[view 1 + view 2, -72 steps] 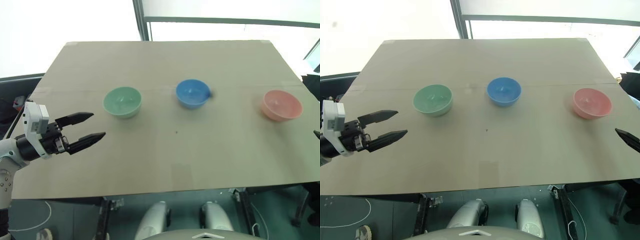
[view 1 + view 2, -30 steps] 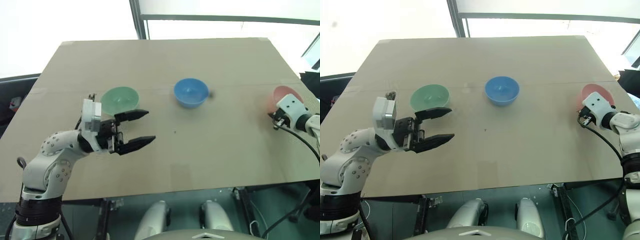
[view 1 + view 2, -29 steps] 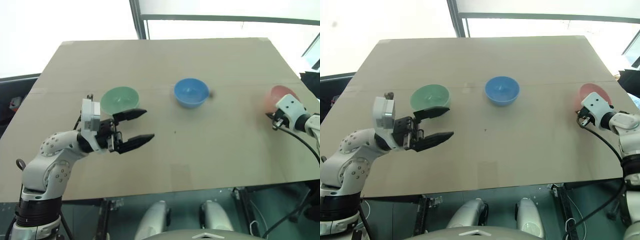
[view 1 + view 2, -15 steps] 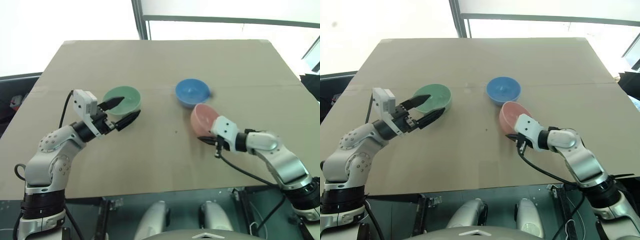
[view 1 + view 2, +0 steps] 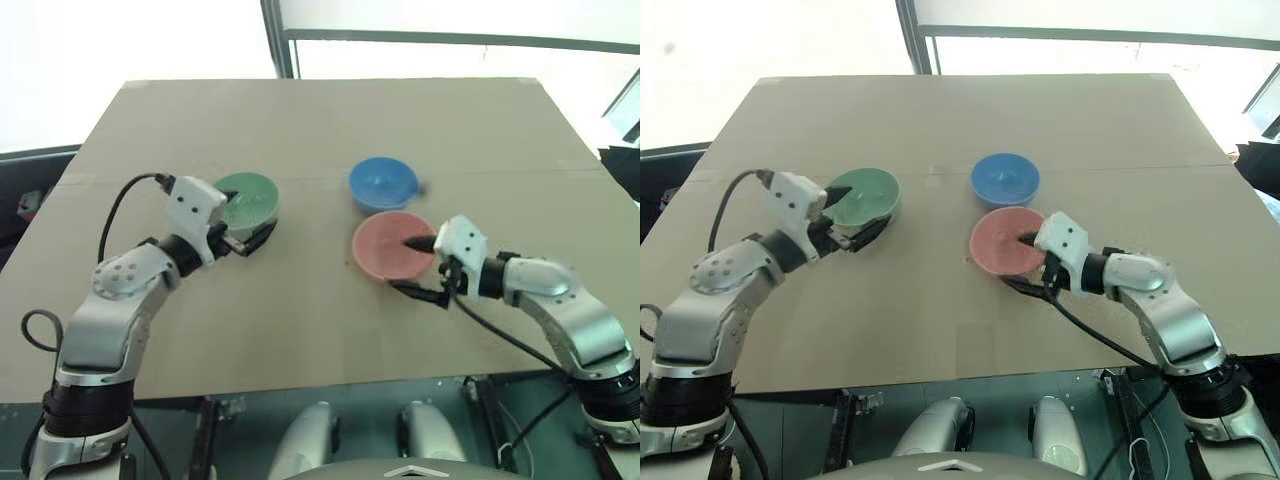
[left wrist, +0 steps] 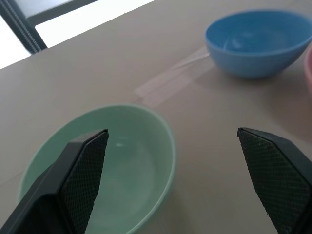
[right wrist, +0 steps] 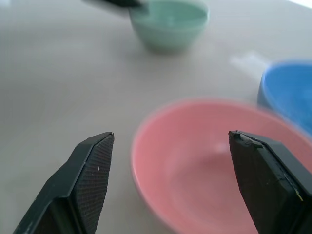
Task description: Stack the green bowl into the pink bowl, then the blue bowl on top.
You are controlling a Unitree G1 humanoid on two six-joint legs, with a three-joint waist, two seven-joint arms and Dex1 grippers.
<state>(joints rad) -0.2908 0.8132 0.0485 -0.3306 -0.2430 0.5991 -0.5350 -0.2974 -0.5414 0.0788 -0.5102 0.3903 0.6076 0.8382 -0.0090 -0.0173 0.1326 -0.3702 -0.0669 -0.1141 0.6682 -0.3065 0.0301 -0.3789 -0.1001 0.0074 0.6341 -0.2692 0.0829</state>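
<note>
Pink bowl (image 5: 393, 246) upright between our released right gripper's (image 5: 412, 266) spread fingers, our left gripper (image 5: 246, 236) spread astride green bowl's (image 5: 246, 200) near rim, blue bowl (image 5: 383, 184) just behind.

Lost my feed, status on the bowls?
Both grippers open: left gripper straddling green bowl rim, right gripper beside pink bowl. Blue bowl close behind pink. Nothing stacked.

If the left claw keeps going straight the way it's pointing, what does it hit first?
Most likely the green bowl: the open left claw has one finger over the bowl and one outside it, so the near rim comes first.
</note>
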